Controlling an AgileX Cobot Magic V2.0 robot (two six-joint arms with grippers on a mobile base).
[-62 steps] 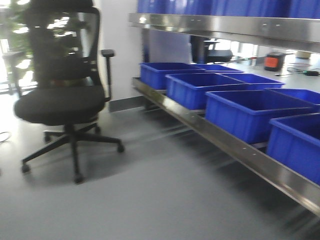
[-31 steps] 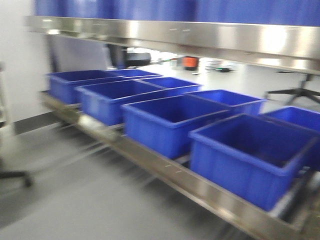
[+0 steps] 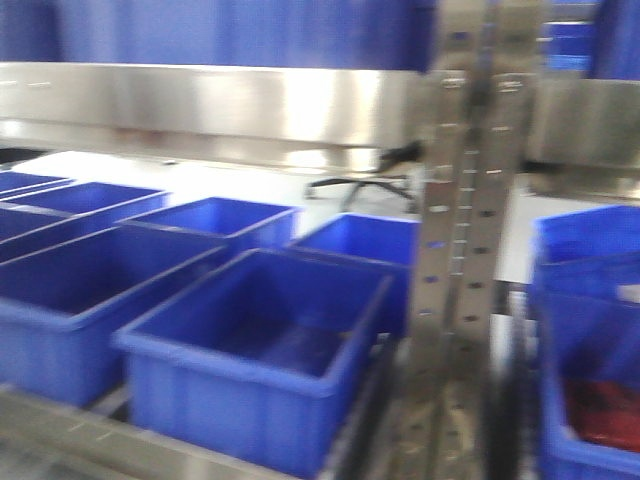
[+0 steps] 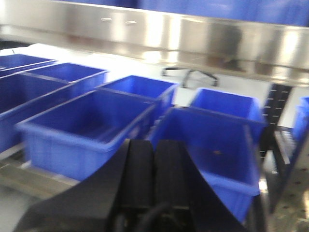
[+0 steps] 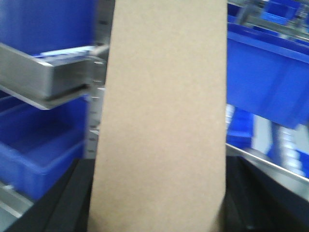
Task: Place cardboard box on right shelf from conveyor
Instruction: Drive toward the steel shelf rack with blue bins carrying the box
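In the right wrist view the tan cardboard box (image 5: pixel 161 121) stands upright and fills the middle of the picture. My right gripper (image 5: pixel 161 198) is shut on it, with black fingers (image 5: pixel 67 200) showing on both sides of its lower end. The steel shelf (image 5: pixel 43 79) ends in a corner just left of the box. In the front view its shiny front lip (image 3: pixel 220 100) runs across the top and meets a perforated upright (image 3: pixel 465 250). My left gripper (image 4: pixel 154 157) is shut, its pads pressed together on nothing. The conveyor is out of view.
Several blue plastic bins (image 3: pixel 260 350) stand in rows on the lower steel rack (image 3: pixel 60 430) below the shelf lip. More blue bins (image 3: pixel 590 300) sit right of the upright; one holds something red (image 3: pixel 605 410). An office chair base (image 3: pixel 360 187) shows behind the rack.
The front view has swung to the right. The black office chair and open floor have left it. The bins now sit closer, and the perforated upright has come into view.
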